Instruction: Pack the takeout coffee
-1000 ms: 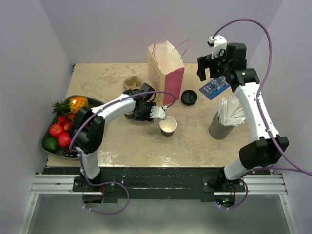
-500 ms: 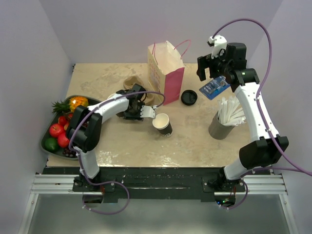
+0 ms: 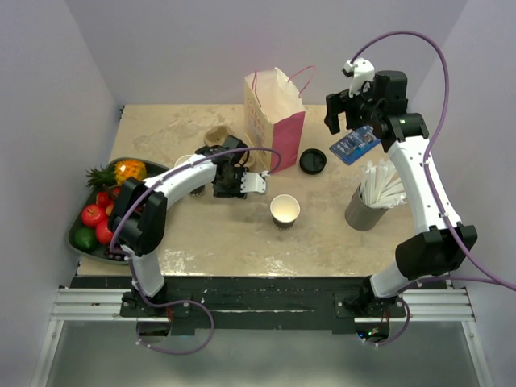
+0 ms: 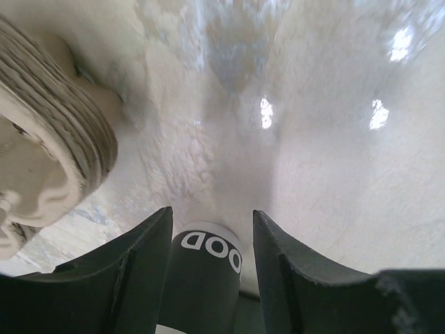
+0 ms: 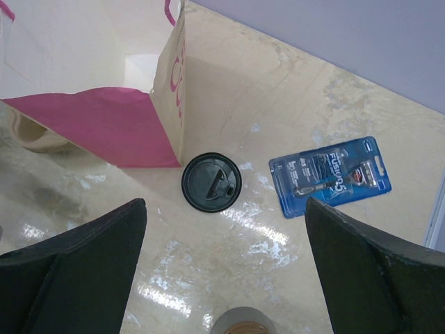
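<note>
No lidded takeout coffee shows in any view. A lidless dark-banded paper cup stands upright mid-table, apart from both grippers. My left gripper is turned toward the back left and shut on another dark-walled paper cup, which lies along its fingers with the base outward. The pale end of that cup shows past the arm. A loose black lid lies beside the pink-and-cream paper bag. My right gripper hangs open, high over the lid.
A pulp cup carrier sits left of the bag. A blue razor pack lies at the back right. In front of it is a grey holder of straws. A fruit tray fills the left edge.
The lone cup tilted, then came upright a little further right. My left gripper shifted only slightly with its cup. The right arm has not moved.
</note>
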